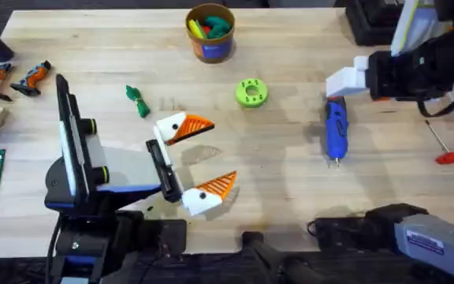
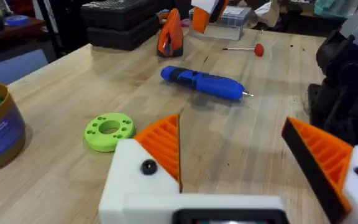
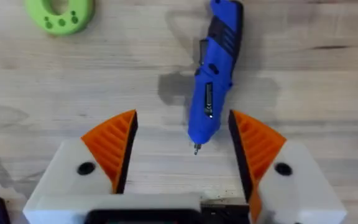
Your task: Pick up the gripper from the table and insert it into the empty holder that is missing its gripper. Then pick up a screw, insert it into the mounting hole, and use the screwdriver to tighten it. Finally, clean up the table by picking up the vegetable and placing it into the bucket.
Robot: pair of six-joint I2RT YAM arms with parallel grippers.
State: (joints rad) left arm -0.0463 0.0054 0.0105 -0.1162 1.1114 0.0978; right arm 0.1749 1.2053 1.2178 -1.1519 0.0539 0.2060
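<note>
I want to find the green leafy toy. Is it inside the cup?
No, the vegetable lies on the table, left of the bucket.

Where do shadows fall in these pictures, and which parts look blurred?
Overhead view: the blue pen-shaped screwdriver casts a soft shadow on the light wooden table; the dark arm bases at the bottom edge blur. Right wrist view: a grey shadow lies beside the screwdriver. Left wrist view: near fingers look soft.

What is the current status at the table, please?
Left gripper open, empty. Right gripper open, its fingers up in the air, clear of the screwdriver, which lies flat on the table. Nothing in the way.
</note>
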